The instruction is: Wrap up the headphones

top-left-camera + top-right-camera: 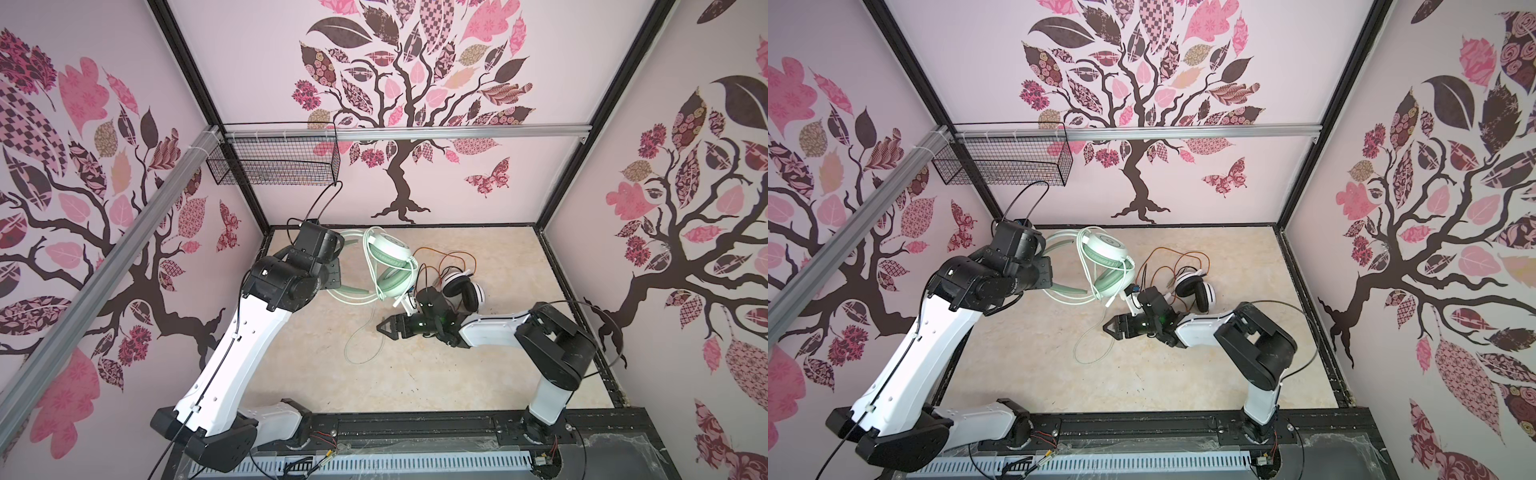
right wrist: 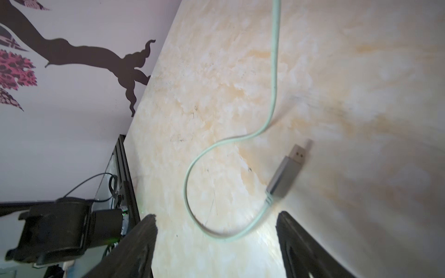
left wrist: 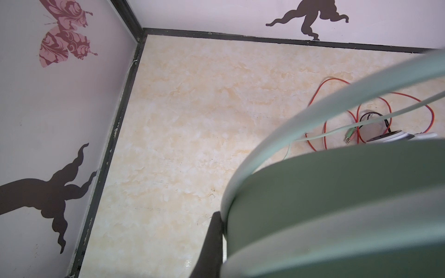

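Mint-green headphones (image 3: 337, 192) fill the left wrist view, their headband blurred and cut off at the frame edge. One dark finger (image 3: 212, 240) of the left pincer (image 3: 222, 228) presses the band's rim (the other is hidden behind it), so this pincer is clamped on the band. In both top views they hang well above the tabletop (image 1: 457, 374), and the bent left arm's wrist covers the grip. Their pale cord (image 1: 360, 336) loops forward, ending in a grey USB plug (image 2: 286, 173). Reaching low across the middle, the right pincer (image 2: 216, 221) gapes wide around the loop, gripping nothing. White headphones (image 1: 463, 291) with an orange-red cord (image 1: 451, 255) lie just behind its wrist, partly hidden.
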`<move>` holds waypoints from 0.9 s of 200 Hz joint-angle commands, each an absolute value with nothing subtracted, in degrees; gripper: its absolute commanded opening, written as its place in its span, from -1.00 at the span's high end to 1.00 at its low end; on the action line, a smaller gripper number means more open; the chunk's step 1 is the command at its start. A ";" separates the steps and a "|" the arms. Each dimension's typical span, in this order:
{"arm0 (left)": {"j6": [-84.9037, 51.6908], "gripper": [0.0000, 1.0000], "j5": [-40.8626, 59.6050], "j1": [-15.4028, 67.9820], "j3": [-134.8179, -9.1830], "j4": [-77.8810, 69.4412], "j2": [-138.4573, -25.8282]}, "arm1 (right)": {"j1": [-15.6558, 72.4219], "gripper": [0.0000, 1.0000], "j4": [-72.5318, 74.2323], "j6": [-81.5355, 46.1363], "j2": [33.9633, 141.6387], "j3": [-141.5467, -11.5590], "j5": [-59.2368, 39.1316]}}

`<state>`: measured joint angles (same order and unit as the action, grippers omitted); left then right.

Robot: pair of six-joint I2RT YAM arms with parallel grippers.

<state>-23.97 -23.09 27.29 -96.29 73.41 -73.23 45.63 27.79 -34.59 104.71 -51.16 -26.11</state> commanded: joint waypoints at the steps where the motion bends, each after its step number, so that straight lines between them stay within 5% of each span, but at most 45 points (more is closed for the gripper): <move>1: -25.09 1.00 -22.57 26.83 -100.30 69.96 -72.73 | 45.64 -0.61 30.28 -39.21 110.95 -58.31 -27.20; 97: -25.05 1.00 -21.20 26.19 -100.37 69.98 -72.69 | 45.69 0.30 21.61 -39.64 126.82 -74.54 -21.29; 180: -25.51 1.00 -20.83 26.01 -100.06 70.23 -72.16 | 48.91 0.54 25.13 -41.41 125.82 -70.97 -21.20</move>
